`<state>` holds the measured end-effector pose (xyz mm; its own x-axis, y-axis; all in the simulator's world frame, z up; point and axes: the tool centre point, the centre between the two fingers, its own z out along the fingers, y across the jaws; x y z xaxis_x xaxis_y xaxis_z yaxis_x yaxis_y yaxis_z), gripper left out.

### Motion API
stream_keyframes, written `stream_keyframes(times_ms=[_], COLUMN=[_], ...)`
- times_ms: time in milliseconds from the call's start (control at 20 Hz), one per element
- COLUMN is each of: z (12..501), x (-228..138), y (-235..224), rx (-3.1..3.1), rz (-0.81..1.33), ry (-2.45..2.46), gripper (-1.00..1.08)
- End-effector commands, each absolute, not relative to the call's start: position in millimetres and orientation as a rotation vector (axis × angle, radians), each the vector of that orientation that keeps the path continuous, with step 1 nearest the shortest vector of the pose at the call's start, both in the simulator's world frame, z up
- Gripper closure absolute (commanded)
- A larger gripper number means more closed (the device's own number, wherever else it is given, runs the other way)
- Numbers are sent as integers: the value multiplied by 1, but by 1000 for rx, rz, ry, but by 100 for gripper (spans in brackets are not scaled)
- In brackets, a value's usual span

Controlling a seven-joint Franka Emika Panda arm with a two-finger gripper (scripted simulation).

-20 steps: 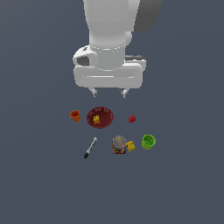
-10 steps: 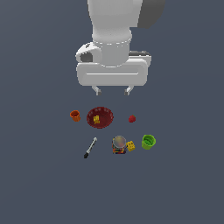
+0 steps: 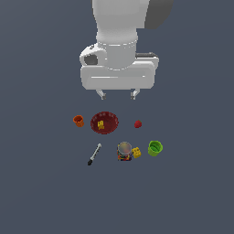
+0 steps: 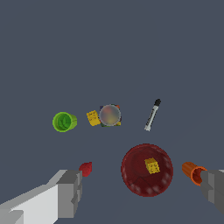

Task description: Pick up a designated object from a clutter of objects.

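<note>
The gripper (image 3: 117, 95) hangs above the clutter with its jaws spread wide and nothing between them. The orange cup (image 3: 78, 120) sits at the exterior view's left end of the group, just beside the dark red bowl (image 3: 104, 122) but apart from it. In the wrist view one fingertip (image 4: 213, 187) appears close to the cup (image 4: 193, 172). A small yellow block (image 3: 101, 124) lies inside the bowl. The red strawberry (image 3: 137, 124) rests on the bowl's other side. Nearer the camera lie the black-tipped marker (image 3: 94, 154), the can (image 3: 124, 151) standing upright, a second yellow block (image 3: 136, 152) touching or nearly touching it, and the green cup (image 3: 155, 148). The can's label is multicoloured, but any writing on it is too small to read.
</note>
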<state>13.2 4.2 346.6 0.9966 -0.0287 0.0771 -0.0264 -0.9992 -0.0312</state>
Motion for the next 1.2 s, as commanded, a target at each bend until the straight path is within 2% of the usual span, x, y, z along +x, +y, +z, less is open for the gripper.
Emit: stream_keyframes(times_ms=[0,500,1150], z=[344,313,239], x=[13,12,-5], y=[1,-27,-98], rx=[-3109,-3115,-3110], rz=[-119,-110,-84], ry=[34,-74,-347], gripper=[-92,-92,-92])
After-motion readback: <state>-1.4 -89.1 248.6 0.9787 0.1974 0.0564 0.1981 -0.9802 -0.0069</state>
